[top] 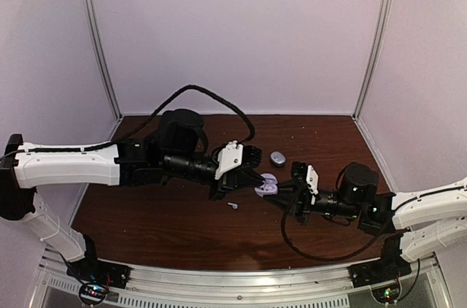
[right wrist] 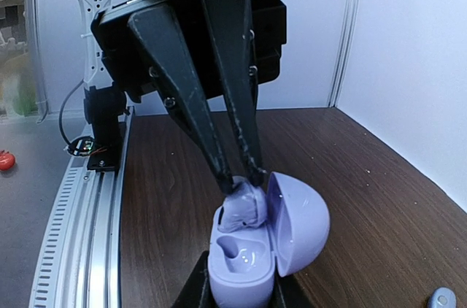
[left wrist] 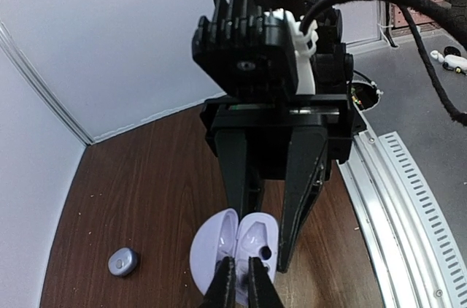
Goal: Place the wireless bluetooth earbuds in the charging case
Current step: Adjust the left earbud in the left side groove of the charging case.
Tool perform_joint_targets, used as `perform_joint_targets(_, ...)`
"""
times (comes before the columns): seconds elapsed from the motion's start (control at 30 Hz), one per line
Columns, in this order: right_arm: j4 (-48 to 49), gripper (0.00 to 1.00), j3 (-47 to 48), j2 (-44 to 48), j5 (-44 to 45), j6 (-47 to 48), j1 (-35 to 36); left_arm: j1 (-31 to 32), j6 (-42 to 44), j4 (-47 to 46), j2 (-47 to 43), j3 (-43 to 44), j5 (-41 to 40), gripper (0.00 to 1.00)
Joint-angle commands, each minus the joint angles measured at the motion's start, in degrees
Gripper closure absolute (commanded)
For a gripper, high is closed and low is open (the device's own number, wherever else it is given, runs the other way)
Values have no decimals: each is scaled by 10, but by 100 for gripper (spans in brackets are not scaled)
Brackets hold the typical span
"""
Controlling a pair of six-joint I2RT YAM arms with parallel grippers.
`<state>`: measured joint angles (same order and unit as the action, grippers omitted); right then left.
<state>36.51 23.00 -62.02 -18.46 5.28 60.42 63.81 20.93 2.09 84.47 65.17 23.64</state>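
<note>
Pinching one earbud, left pincer closed above one open case; right pincer clamps it; second earbud loose.

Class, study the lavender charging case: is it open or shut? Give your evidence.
Open: the charging case has its lid swung back, baring an empty well.

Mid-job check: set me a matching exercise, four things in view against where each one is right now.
Things
1. open charging case
2. held earbud
3. loose earbud
4. small grey case

Places
A. lying on the table, near side of the open case
B. pinched in the left gripper, just over the open case
C. lying on the table, far side of the open case
D. clamped in the right gripper

Pairs: 1-D, 2-B, 3-A, 4-C
</note>
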Motion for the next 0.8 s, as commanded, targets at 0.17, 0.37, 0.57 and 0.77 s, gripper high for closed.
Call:
perform_joint_targets(0.17, 18, 100, 27, 25, -30, -8, -8, 8, 12, 45, 21, 14, 7, 91)
perform_joint_targets(0.37, -10, 100, 54, 13, -83, 9, -7, 11, 18, 49, 35, 20, 14, 91)
perform_joint_targets(0.57, -7, 100, 61, 20, -89, 4, -7, 13, 26, 58, 40, 21, 31, 91)
perform_joint_targets(0.77, -2, 100, 51, 26, -70, 1, -12, 13, 26, 60, 36, 22, 24, 92)
